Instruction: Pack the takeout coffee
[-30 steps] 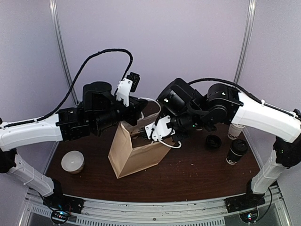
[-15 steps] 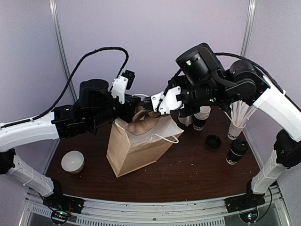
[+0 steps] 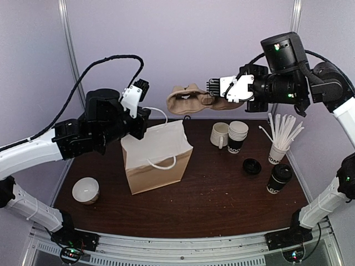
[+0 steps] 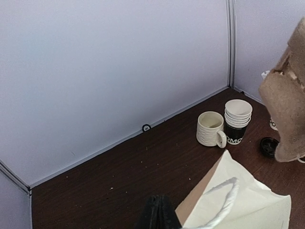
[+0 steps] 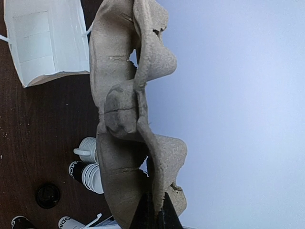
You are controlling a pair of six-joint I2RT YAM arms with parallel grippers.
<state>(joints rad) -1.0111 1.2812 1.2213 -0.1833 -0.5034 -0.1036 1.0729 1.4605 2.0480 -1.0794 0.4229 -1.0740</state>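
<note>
Takeout coffee [image 3: 279, 178], lid on and upright, stands near the right edge of the worktop [image 3: 222, 213], not yet packed. A loose black lid [image 3: 252, 165] lies just beside it and a cup of white sticks [image 3: 277, 152] stands close behind. Further toward the far edge are a stack of paper cups [image 3: 237, 136] and a mug [image 3: 220, 133]. The right pincer [image 5: 153, 210] is clamped on one edge of a brown pulp carrier [image 3: 186, 101], which it holds in the air above the far edge. The open paper bag [image 3: 155, 158] stands left of centre. The left pincer [image 4: 159, 214] is closed on its far handle. Gripped by a single edge, the carrier could sag or slip. It could also snag the bag's rim going in and tip the bag. Reaching for the coffee risks knocking over the sticks.
</note>
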